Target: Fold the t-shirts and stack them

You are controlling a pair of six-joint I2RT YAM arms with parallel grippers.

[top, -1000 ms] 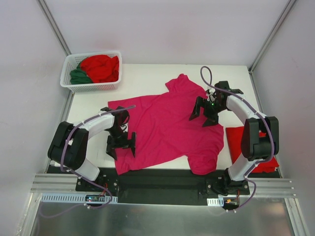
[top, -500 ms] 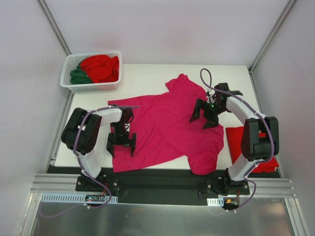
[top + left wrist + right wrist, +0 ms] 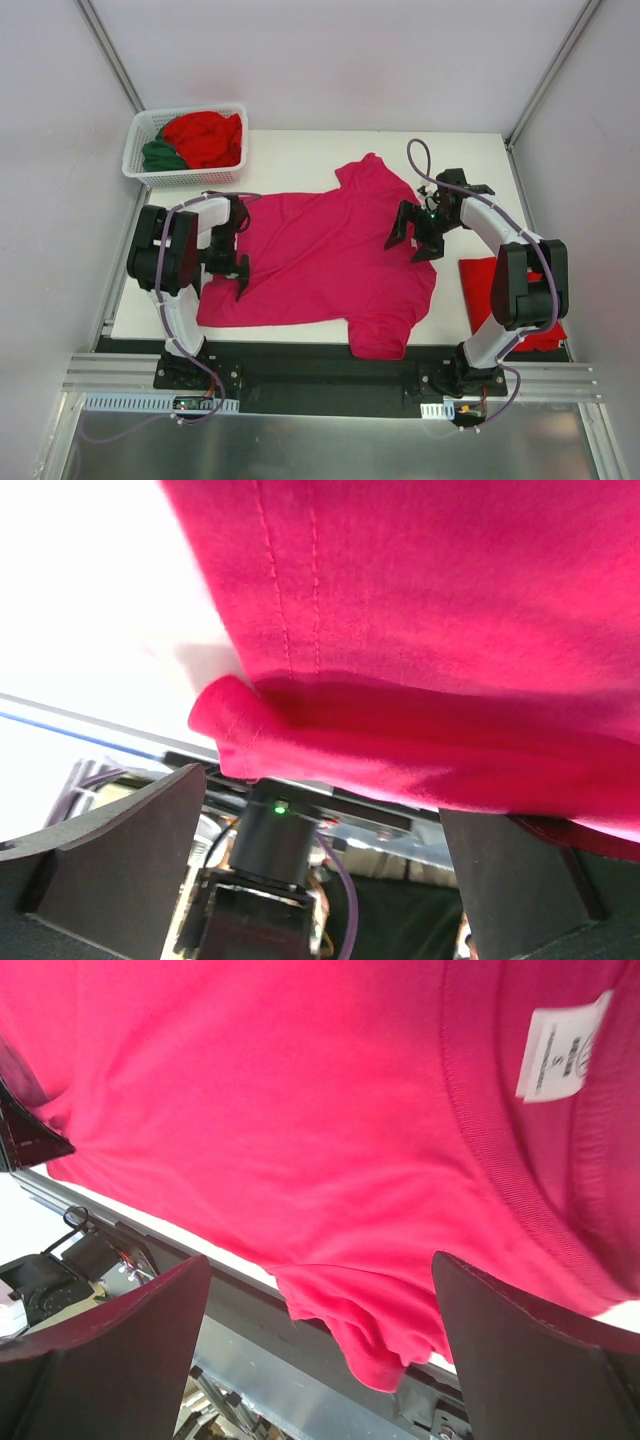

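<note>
A magenta-pink t-shirt (image 3: 320,260) lies spread flat across the middle of the table, one sleeve hanging over the near edge. My left gripper (image 3: 222,283) stands open over its left hem, nothing between the fingers; in the left wrist view the stitched hem (image 3: 300,630) and a curled corner sit above the open gripper (image 3: 320,880). My right gripper (image 3: 412,243) is open over the collar end; the right wrist view shows the neck label (image 3: 560,1050) and magenta cloth (image 3: 300,1110) above the open gripper (image 3: 320,1350). A bright red t-shirt (image 3: 482,280) lies folded at the right edge.
A white lattice basket (image 3: 140,165) at the back left holds a red shirt (image 3: 205,138) and a dark green one (image 3: 160,155). A bare white strip of table (image 3: 300,150) runs along the back. Grey walls close in on both sides.
My left gripper has swung left and back, and the magenta shirt has slid left with it, its left side spreading flatter. The right gripper has barely moved.
</note>
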